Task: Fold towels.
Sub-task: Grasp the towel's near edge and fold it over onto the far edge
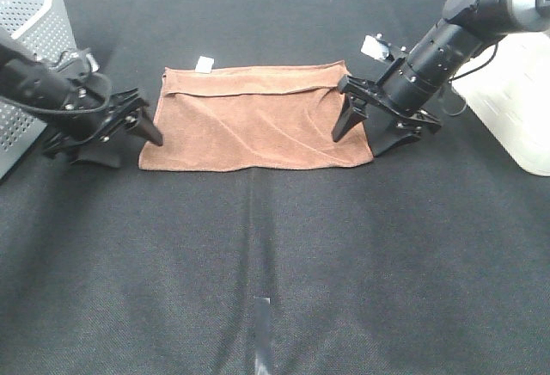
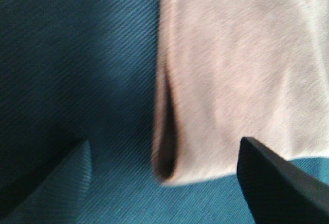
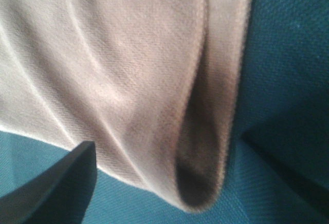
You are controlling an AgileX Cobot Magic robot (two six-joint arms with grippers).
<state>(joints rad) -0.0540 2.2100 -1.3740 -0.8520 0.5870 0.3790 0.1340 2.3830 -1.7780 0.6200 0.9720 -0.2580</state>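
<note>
The brown towel (image 1: 258,121) lies flat on the black table, folded over once, with a white tag (image 1: 204,64) at its far left corner. My left gripper (image 1: 133,150) is open just off the towel's near left corner, low over the table. In the left wrist view the towel (image 2: 236,70) shows two layers at that corner, between the spread fingers of the gripper (image 2: 164,193). On the other side my right gripper (image 1: 357,144) is open and straddles the near right corner. The right wrist view shows the towel (image 3: 118,64) and its looped edge between the gripper's (image 3: 175,183) fingers.
A grey perforated basket (image 1: 34,14) stands at the far left behind the left arm. A white container (image 1: 516,108) sits at the right edge. A strip of grey tape (image 1: 262,332) marks the table near the front middle.
</note>
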